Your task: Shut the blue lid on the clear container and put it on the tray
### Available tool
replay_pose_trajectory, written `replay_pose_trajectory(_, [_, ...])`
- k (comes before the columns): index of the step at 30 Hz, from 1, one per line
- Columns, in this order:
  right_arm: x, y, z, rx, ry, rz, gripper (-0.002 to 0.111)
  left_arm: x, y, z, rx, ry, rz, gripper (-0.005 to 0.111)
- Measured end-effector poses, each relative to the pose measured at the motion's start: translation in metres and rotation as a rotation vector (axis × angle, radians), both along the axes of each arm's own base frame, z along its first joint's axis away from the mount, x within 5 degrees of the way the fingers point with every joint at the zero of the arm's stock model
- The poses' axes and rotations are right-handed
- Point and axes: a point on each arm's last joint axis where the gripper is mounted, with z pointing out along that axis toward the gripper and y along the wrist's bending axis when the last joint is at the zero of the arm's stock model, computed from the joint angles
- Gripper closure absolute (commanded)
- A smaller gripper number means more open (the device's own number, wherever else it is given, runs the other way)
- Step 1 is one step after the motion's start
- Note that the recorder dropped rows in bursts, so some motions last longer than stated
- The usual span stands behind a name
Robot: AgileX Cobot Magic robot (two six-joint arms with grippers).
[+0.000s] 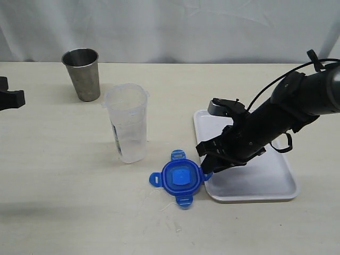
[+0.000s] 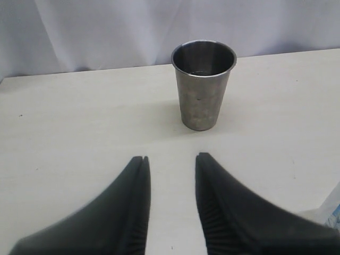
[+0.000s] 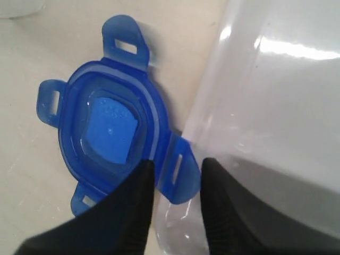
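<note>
- The exterior view alone takes in the whole table [image 1: 64,212]. It shows the clear container [image 1: 127,123] upright and open-topped near the middle. The steel cup [image 1: 81,73] stands behind it toward the far edge, well apart.
- The blue lid [image 1: 180,178] lies flat toward the near edge, off the container and just beside the near left corner of the white tray [image 1: 265,178].
- The tray lies on the right half of the table, with nothing on it but the arm above.
- The right wrist view gives what the exterior view hides. One flap of the lid [image 3: 114,125] lies between the two black fingers [image 3: 141,183] of the right gripper [image 3: 174,166], reaching the rim of the tray [image 3: 276,106].
- The fingers stand close on either side of that flap; I cannot tell whether they pinch it or only flank it.
- The left wrist view shows the left gripper [image 2: 171,157] released, with bare table between its fingers. The cup [image 2: 203,85] is ahead of it and a sliver of the container [image 2: 332,210] is at the frame's edge.
- There is open table to the left of the container and lid, and along the near edge.
- The right arm slants down across the tray, its gripper [image 1: 204,167] low at the lid's right side.
- The left gripper [image 1: 8,98] sits at the table's left edge, well away from everything.
</note>
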Motion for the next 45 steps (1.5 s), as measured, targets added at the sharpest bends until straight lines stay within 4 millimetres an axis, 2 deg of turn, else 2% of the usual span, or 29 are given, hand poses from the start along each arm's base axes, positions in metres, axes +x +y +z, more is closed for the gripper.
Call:
replay_pose_trajectory(2, [0.000, 0.000, 0.000, 0.000, 0.001, 0.001, 0.065, 0.000, 0.000, 0.000, 0.000, 0.000, 0.000, 0.077])
replay_pose_trajectory(10, [-0.002, 0.001, -0.009, 0.004, 0.048, 0.007, 0.066, 0.000, 0.000, 0.000, -0.002, 0.002, -0.003, 0.077])
replay_pose_trajectory(16, [-0.002, 0.001, -0.010, 0.002, 0.050, 0.006, 0.089, 0.000, 0.000, 0.000, -0.002, 0.002, -0.003, 0.077])
replay_pose_trajectory(21, [-0.001, 0.001, -0.010, 0.004, 0.037, -0.005, 0.104, 0.000, 0.000, 0.000, -0.002, 0.002, -0.003, 0.077])
replay_pose_trajectory(29, [0.000, 0.003, -0.006, 0.028, 0.001, 0.031, 0.104, 0.000, 0.000, 0.000, -0.002, 0.002, -0.003, 0.077])
replay_pose_trajectory(38, [-0.003, 0.003, 0.057, 0.083, -0.195, 0.040, 0.104, 0.000, 0.000, 0.000, -0.002, 0.002, -0.003, 0.077])
replay_pose_trajectory(42, [-0.009, -0.005, 0.108, 0.069, -0.382, -0.010, 0.104, 0.000, 0.000, 0.000, -0.002, 0.002, -0.003, 0.077])
replay_pose_trajectory(45, [-0.011, -0.007, 0.135, 0.070, -0.462, -0.023, 0.104, 0.000, 0.000, 0.000, -0.002, 0.002, -0.003, 0.077])
